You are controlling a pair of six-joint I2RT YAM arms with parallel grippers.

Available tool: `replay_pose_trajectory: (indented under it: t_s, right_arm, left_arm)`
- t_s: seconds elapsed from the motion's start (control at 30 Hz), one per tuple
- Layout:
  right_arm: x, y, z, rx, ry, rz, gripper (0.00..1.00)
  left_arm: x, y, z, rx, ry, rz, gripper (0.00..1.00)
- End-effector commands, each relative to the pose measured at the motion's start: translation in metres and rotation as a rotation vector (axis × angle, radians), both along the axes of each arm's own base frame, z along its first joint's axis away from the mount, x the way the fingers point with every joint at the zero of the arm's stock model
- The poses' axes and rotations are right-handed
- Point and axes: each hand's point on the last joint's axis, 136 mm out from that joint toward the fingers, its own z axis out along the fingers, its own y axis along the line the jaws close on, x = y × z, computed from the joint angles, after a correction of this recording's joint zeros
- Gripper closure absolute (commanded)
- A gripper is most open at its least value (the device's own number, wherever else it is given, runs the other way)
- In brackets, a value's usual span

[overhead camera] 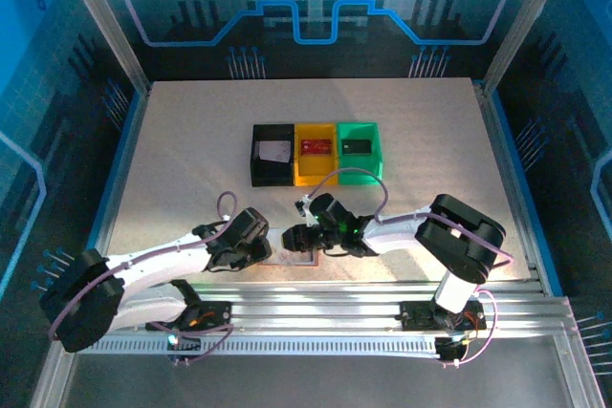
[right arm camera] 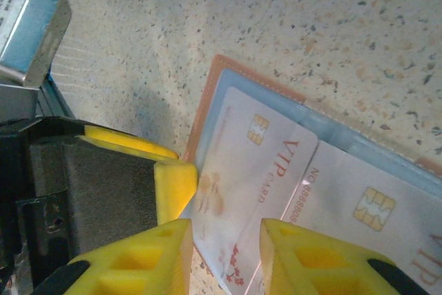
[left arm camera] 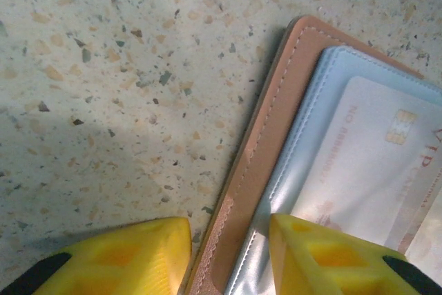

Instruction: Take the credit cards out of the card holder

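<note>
Down by the front edge of the speckled tabletop, lying open and flat: wallet, with two whitish cards side by side in its pale pockets. At its stitched edge, left gripper, partly open, one finger over the pocket, the other over bare tabletop, nothing clamped. Over the nearer card, right gripper, fingers parted, gripping nothing. Farther back, three bins, black, yellow, green, one card in each.
</note>
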Motion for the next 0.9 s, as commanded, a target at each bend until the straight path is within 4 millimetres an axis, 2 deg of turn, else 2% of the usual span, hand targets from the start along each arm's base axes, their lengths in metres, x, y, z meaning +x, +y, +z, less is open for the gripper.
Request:
replay_pose_trajectory:
  t_s: [0.0,0.7,0.77,0.87]
  right_arm:
    - [0.002,-0.003,-0.011,-0.07,0.021,-0.035,0.7]
    - [-0.005,-0.001,-0.043,-0.112,0.063,-0.026,0.7]
    - [-0.004,-0.007,-0.046,-0.141,0.057,-0.042,0.69]
    - [-0.001,-0.03,-0.053,-0.272,0.044,-0.094,0.69]
  left_arm:
    - [-0.012,-0.017,-0.025,-0.077,0.061,-0.03,0.62]
    - [-0.018,-0.028,-0.049,-0.088,0.085,-0.052,0.62]
    - [-0.018,-0.029,-0.05,-0.087,0.086,-0.052,0.62]
    - [-0.018,-0.03,-0.05,-0.091,0.085,-0.054,0.62]
